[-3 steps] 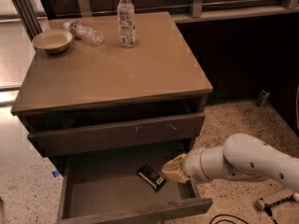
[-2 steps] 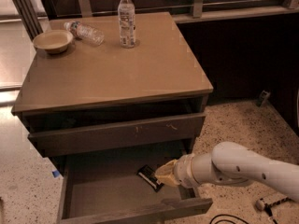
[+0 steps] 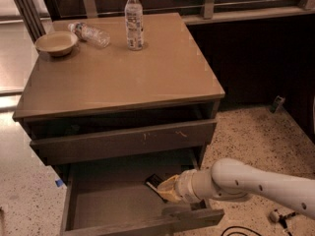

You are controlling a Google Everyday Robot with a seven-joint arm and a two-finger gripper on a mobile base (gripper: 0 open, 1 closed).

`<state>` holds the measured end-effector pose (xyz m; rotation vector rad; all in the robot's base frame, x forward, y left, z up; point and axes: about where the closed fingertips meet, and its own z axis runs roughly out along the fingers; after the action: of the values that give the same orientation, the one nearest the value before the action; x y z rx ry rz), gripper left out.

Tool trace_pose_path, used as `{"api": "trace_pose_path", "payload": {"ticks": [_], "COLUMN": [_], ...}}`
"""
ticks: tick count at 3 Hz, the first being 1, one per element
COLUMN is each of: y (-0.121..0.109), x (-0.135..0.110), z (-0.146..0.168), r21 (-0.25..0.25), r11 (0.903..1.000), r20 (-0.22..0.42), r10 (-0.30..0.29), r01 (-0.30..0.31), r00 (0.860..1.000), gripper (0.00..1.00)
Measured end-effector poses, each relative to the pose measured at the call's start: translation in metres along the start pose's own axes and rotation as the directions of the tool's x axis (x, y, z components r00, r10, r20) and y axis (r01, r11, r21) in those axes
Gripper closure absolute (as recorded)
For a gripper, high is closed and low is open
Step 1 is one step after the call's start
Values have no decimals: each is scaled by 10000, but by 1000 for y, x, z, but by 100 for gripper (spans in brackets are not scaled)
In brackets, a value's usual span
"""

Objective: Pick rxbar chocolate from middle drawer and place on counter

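Fingers (image 3: 168, 190) advanced to rxbar chocolate (image 3: 154, 180) in middle drawer (image 3: 101, 206).

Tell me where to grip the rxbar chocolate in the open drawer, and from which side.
Probably across the narrow width of the rxbar chocolate, from above: it lies flat on the middle drawer floor. The gripper sits at its near end.

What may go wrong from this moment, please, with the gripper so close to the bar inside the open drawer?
1. The gripper reaches into the middle drawer, right at the rxbar chocolate, which lies flat; it may push the bar along the floor instead of taking it.
2. The scratched drawer front sits just above; lifting straight up could knock the arm against it.
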<state>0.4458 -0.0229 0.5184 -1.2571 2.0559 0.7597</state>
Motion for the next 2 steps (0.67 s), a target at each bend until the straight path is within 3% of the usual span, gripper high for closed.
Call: {"api": "trace_pose_path", "payload": {"ticks": [2], "y": [-1], "x": [28], "z": [14], "r21": [830], "r11": [9936], "r20": [-475], "r10": [-727], "r01": [765], "r00": [9962], "gripper": [100]}}
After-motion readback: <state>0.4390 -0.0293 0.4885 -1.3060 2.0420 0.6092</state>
